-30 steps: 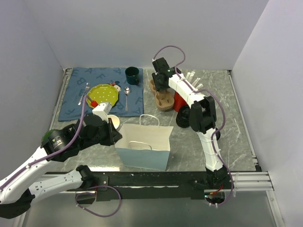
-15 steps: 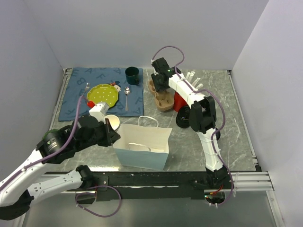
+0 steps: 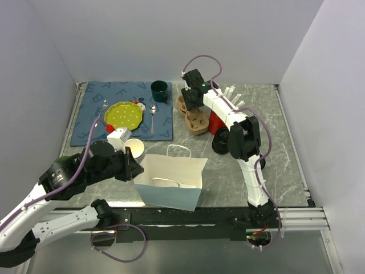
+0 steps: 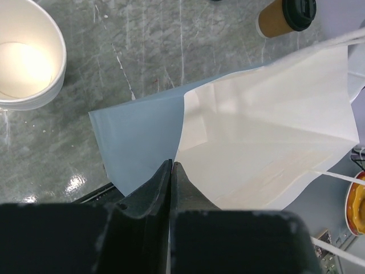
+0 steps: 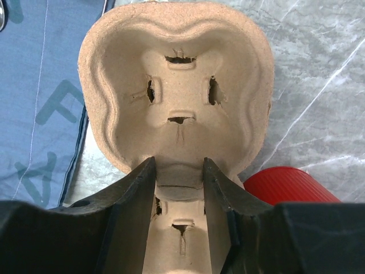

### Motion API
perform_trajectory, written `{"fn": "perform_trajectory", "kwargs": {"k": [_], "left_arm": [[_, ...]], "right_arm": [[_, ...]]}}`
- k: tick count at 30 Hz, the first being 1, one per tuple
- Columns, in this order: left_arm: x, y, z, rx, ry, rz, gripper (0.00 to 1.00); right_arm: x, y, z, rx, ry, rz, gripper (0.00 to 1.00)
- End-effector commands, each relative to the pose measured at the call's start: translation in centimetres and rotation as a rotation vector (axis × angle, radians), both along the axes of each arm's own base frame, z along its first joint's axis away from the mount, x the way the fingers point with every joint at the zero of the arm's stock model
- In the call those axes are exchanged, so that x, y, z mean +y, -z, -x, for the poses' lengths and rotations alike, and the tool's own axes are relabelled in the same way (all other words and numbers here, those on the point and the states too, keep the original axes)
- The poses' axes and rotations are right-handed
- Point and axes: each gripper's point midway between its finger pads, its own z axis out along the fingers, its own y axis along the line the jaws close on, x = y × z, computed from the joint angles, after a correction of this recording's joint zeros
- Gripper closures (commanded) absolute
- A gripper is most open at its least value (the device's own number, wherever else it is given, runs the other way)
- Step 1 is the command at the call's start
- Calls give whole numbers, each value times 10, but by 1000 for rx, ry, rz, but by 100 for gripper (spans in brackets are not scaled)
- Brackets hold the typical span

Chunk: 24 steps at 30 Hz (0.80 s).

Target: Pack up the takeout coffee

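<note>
Left gripper (image 4: 172,164) pinches rim of white paper bag (image 4: 274,131), right gripper (image 5: 178,165) clamps brown pulp cup carrier (image 5: 177,85); black-lidded kraft takeout coffee (image 4: 282,17) stands beside bag, nearer right arm (image 3: 242,137).

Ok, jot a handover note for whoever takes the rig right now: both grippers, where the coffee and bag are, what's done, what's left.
Left gripper: shut on the rim of the paper bag, holding it open. What shows of the inside is empty.
Right gripper: shut on the middle ridge of the pulp cup carrier, beside the blue mat.
Takeout coffee: lid on, standing on the marble tabletop beyond the bag, not held.
Done: bag gripped, carrier gripped.
Left: the coffee is in neither carrier nor bag; it probably goes into the carrier, then into the bag.
</note>
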Motion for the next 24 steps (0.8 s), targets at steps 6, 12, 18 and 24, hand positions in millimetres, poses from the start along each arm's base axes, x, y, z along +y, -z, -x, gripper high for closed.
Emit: {"fn": "perform_trajectory", "kwargs": {"k": [6, 12, 18, 24], "left_arm": [[-2, -16, 5, -16, 26, 44, 92], [-8, -17, -10, -36, -7, 26, 92], [-19, -23, -28, -56, -55, 29, 85], [-17, -34, -44, -95, -135, 42, 65]], "right_arm": [[6, -74, -9, -152, -3, -71, 68], [6, -129, -9, -266, -7, -132, 68], [5, -201, 0, -408, -24, -224, 69], [-2, -284, 29, -533, -35, -351, 70]]}}
